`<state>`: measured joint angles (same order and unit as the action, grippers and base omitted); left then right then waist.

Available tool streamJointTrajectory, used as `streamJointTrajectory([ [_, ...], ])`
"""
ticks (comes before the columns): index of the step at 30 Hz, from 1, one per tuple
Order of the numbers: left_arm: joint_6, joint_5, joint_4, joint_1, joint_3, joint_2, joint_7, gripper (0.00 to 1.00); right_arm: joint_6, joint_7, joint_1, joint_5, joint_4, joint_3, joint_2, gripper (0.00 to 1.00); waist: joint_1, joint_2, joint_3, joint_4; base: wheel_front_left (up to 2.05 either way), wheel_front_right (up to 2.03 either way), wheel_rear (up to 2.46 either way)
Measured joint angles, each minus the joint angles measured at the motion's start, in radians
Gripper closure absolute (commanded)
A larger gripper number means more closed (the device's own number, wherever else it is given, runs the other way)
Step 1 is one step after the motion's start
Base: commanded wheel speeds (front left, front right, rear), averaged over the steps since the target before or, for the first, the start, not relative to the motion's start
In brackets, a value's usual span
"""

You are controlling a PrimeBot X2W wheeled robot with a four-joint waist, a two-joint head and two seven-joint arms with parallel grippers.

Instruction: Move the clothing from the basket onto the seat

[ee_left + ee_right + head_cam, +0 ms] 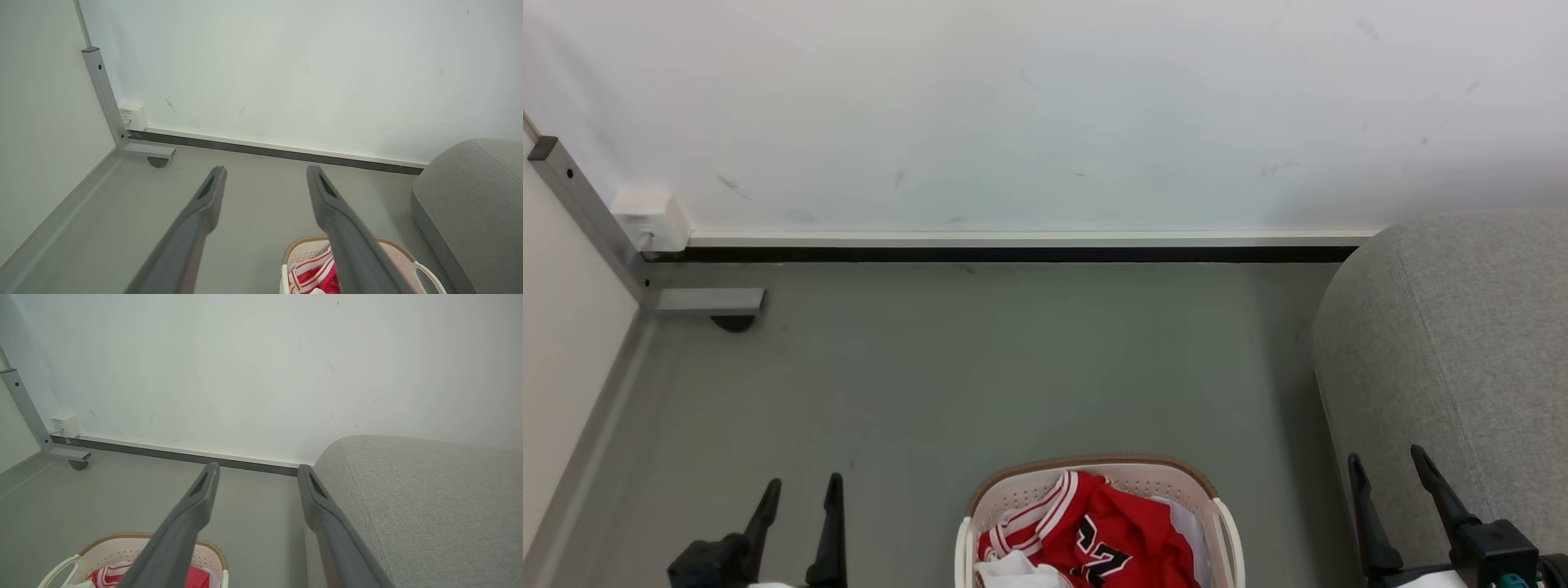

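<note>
Nothing's actually made it across yet, as far as I can tell. The jersey (1111, 535) is lying crumpled inside the basket (1021, 490), black number facing up and the striped trim toward the far left of the pile. The basket sits on the floor (972, 367) right in front of the robot, at the bottom middle of the head view. There's some white fabric (1017, 572) bunched in there next to the jersey too, can't tell what it is. The seat (1462, 343) is off to the robot's right, near the basket with a strip of floor between them, and I don't see any clothing on the part that's visible. The left gripper (803, 482) is spread wide with nothing in it, hanging over the floor to the left of the basket. Same deal for the right gripper (1386, 454): wide apart, empty, up in front of the seat's side. Neither one touches the jersey or the basket, and both wrist views look out toward the wall (1045, 106) with the basket low in frame. So I'd call this the very start, with the whole job left: reach in, pinch the jersey, lift it over the rim, swing right, let it go on the seat. It's thin stuff, so my guess is it'll drape and could drag the white fabric along.
</note>
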<state>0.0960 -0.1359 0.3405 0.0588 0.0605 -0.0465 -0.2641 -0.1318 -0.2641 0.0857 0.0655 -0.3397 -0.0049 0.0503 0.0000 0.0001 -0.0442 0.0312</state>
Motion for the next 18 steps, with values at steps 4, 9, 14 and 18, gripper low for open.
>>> streamJointTrajectory([
  [4,0.0,0.0,0.0,0.002,0.001,0.0,0.0,0.0,0.0,0.0,0.008,0.004,0.0,0.005,0.0,0.0,0.0,0.0,-0.005,0.006,0.0,0.0,0.0],
  [9,0.002,0.0,-0.002,0.009,-0.009,0.0,0.0,0.0,0.0,0.0,0.018,0.016,0.006,0.015,-0.001,0.0,0.0,0.0,-0.019,0.028,0.0,0.0,0.0],
  [14,0.01,0.003,-0.004,0.053,-0.044,0.0,0.0,0.0,0.0,0.0,0.042,0.023,0.021,0.017,-0.001,0.0,0.0,0.0,-0.048,0.058,0.0,0.0,0.0],
  [18,0.019,0.019,0.01,0.11,-0.089,0.0,0.0,0.0,0.0,0.0,0.068,0.024,0.043,0.012,-0.001,0.0,0.0,0.0,-0.091,0.083,0.0,0.0,0.0],
])
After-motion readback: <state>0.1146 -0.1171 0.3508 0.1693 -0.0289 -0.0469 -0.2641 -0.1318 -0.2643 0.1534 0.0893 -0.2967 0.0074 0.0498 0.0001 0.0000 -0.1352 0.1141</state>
